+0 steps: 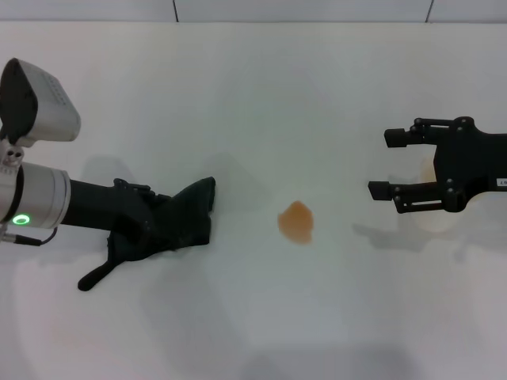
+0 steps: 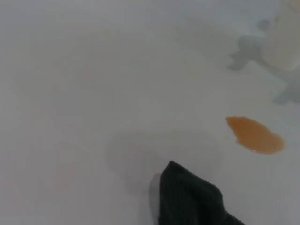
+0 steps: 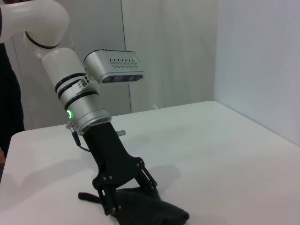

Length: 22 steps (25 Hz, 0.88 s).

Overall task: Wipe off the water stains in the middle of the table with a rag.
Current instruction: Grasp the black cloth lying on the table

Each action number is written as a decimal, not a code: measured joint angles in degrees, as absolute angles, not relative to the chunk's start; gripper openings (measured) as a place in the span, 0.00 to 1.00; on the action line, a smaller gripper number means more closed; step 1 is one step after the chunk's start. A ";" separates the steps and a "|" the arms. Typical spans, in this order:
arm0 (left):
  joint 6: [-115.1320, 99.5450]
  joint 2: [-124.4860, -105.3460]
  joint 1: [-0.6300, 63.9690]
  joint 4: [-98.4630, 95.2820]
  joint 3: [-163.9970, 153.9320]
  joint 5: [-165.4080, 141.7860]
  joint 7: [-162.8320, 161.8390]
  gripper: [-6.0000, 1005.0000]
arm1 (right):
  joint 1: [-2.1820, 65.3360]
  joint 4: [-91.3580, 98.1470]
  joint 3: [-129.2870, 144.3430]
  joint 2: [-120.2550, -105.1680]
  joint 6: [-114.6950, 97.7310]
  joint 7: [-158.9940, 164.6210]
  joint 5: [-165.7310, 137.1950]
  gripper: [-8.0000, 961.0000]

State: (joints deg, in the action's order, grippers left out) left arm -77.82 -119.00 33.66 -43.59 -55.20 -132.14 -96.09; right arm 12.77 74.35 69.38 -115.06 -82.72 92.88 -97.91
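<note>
The rag (image 1: 188, 215) is a dark cloth lying left of centre on the white table (image 1: 261, 95), its thin tail toward the front left. My left gripper (image 1: 146, 226) is down on the rag and starting to close, still wide open; the right wrist view shows its fingers (image 3: 110, 204) sunk into the cloth (image 3: 154, 211). The water stain (image 1: 296, 222) is a small orange-tan blotch in the middle, a short way right of the rag and apart from it. It also shows in the left wrist view (image 2: 255, 135), beyond the rag's corner (image 2: 187, 199). My right gripper (image 1: 380, 164) is open at the right, above the table.
A white paper cup (image 1: 432, 218) stands under my right gripper, faint against the table; it also shows in the left wrist view (image 2: 287, 40). The table's far edge meets a wall (image 1: 301, 9).
</note>
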 joint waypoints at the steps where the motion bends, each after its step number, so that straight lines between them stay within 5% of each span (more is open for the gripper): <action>1: -77.53 -119.00 33.66 -43.59 -55.13 -132.09 -96.26 0.82 | 12.76 74.35 69.36 -115.06 -82.72 92.90 -97.91 0.82; 5: -76.31 -119.00 33.54 -43.59 -54.95 -131.54 -97.00 0.76 | 12.73 74.36 69.32 -115.05 -82.79 92.98 -97.85 0.82; 10: -75.66 -119.00 33.54 -43.59 -55.63 -132.13 -97.04 0.53 | 12.64 74.37 69.41 -115.05 -82.88 93.04 -97.34 0.82; 22: -74.22 -118.86 33.69 -43.52 -55.65 -131.75 -97.60 0.30 | 12.52 74.86 69.61 -115.05 -83.00 93.57 -97.18 0.82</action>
State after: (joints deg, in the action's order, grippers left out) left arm -74.22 -118.86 33.69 -43.52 -55.65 -131.75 -97.60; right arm 12.52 74.86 69.61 -115.05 -83.00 93.57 -97.18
